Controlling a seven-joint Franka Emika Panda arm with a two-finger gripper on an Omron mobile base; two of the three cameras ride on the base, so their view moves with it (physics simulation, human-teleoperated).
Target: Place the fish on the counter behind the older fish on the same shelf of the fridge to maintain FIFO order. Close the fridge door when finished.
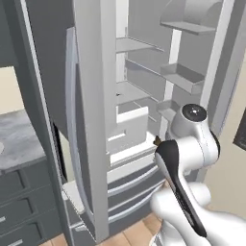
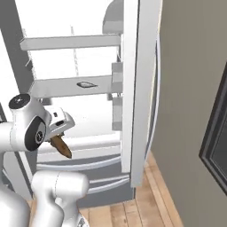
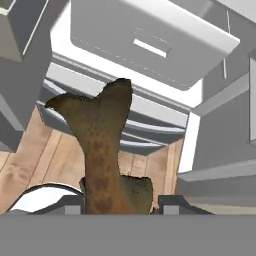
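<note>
Claw: the claw (image 3: 120, 202) is clenched on the fish (image 3: 102, 150); just the two dark fingertips (image 3: 175, 204) show at the bottom of the hand view, either side of the fish's body, with the rest cut off.
Fish: hangs tail-first from the claw, its forked tail spread toward the fridge's lower drawers; its head end is hidden between the fingers. In the right base view it pokes down and out below the wrist (image 2: 61, 146); in the left base view only a tiny brown tip (image 1: 156, 141) peeks past the arm.
Fridge: the fridge (image 1: 144, 81) stands with both doors open, white interior and door bins exposed; its top is cut off in both base views.
Older fish: a small dark outline (image 2: 86, 84) lies on a middle shelf (image 2: 66, 86), too faint to make out detail.
Tabletop: a marble corner (image 1: 17, 137) shows at the far left over dark drawers, mostly cropped.
Floor: wooden boards (image 2: 142, 199) below the fridge.
</note>
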